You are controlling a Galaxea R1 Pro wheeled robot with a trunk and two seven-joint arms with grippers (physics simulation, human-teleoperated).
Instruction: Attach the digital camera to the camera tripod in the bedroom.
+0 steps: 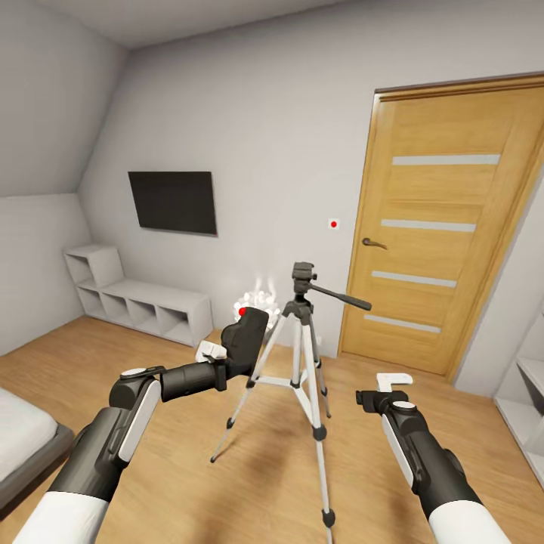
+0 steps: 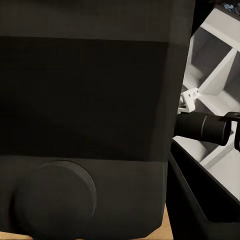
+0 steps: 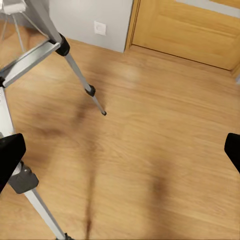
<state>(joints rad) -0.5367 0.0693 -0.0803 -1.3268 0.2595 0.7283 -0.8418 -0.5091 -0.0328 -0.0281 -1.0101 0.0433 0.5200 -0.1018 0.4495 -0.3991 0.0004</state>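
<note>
left gripper (image 1: 219,355) jaws clamped on the digital camera (image 1: 246,340), just left of the camera tripod (image 1: 302,332), right gripper (image 1: 389,387) jaws wide apart over bare floor (image 3: 150,150)

The camera tripod (image 1: 302,355) stands on the floor (image 1: 227,483) before the door (image 1: 446,227), with the digital camera (image 1: 248,340) just left of it.

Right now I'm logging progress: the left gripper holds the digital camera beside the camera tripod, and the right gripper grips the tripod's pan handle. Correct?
Not quite. The right gripper grips nothing: in the head view it hangs open below the pan handle, apart from it. The rest stands: the left gripper holds the digital camera beside the camera tripod.
</note>
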